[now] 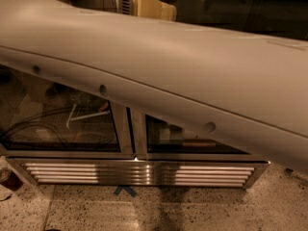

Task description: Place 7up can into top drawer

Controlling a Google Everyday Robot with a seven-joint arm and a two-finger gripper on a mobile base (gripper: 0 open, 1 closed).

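My own pale arm (pixel 159 66) fills most of the camera view, running from the upper left down to the right edge. The gripper is partly out of view. The 7up can and the top drawer are hidden or out of view.
Below the arm stands a low cabinet with two glass doors (pixel 72 126) and a metal louvred grille (pixel 139 173) along its base. Cables and a white frame lie behind the left glass. A speckled floor (pixel 202 211) with a blue tape mark (pixel 125 190) lies in front. A tan gripper finger shows at the top.
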